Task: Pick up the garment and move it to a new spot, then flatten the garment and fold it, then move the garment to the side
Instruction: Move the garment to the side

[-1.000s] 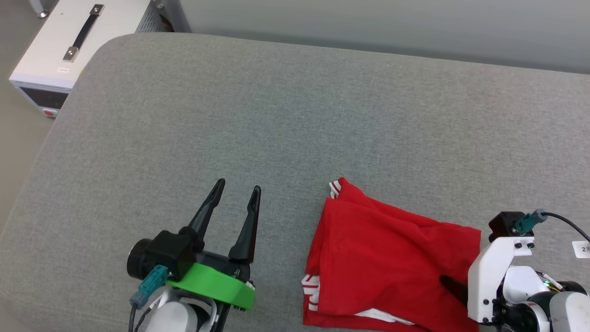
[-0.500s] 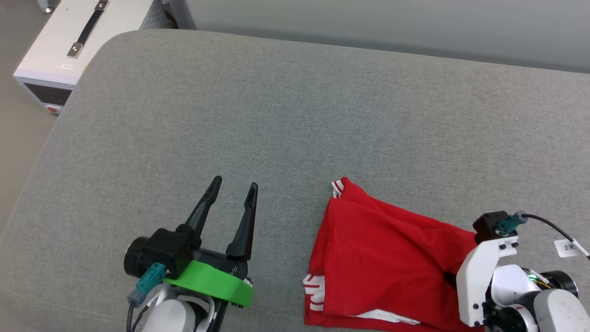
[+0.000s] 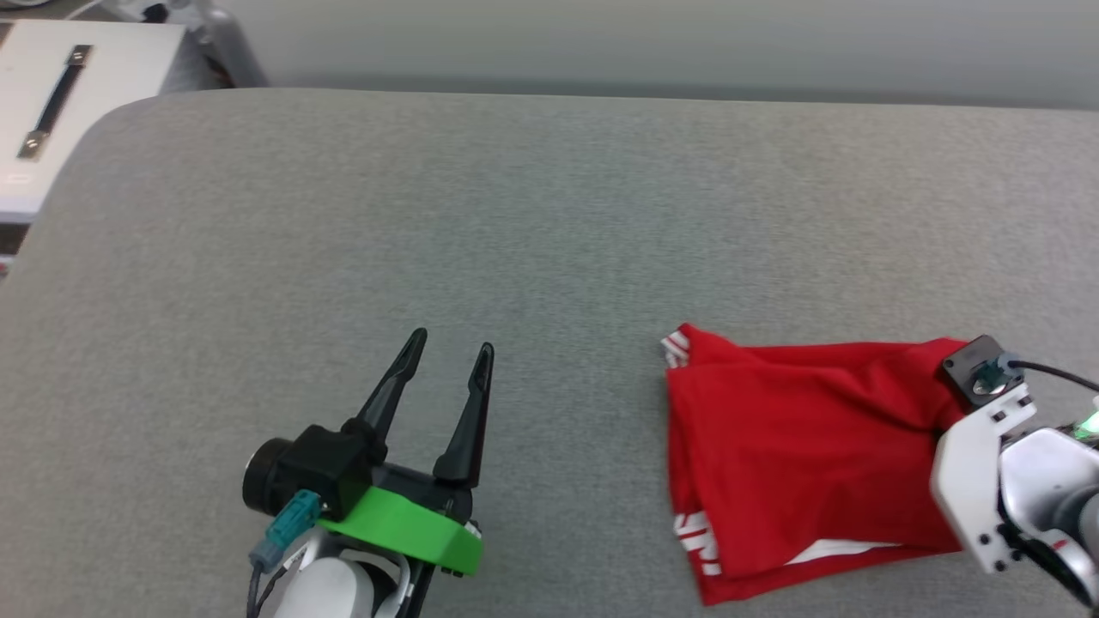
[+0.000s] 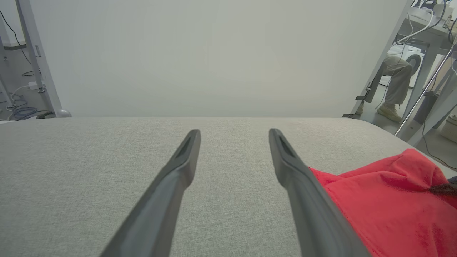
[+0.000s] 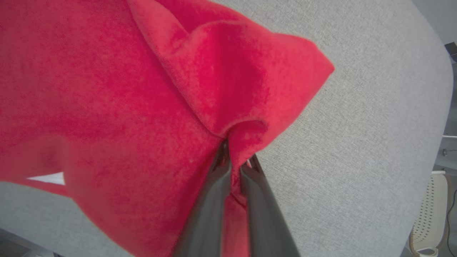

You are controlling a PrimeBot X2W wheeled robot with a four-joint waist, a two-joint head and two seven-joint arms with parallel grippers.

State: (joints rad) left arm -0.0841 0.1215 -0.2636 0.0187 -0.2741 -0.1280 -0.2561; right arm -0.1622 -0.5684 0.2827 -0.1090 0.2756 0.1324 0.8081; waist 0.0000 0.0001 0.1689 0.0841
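While the right gripper (image 5: 234, 166) pinches a fold of the garment (image 3: 798, 446), jaws nearly closed on the red cloth, the left gripper (image 3: 452, 341) hangs spread wide, well apart from it, nothing between its fingers. The garment lies folded at the right of the grey table top (image 3: 515, 215), striped trim (image 3: 697, 541) showing. At far left, a white box (image 3: 43, 129) with a black handle. Behind, a pale wall (image 4: 214, 53); beyond it, a seated person's leg (image 4: 394, 82).

Left claw (image 3: 452, 341) — long, dark, two-pronged; green bracket (image 3: 399, 530); teal cable plug (image 3: 292, 522).
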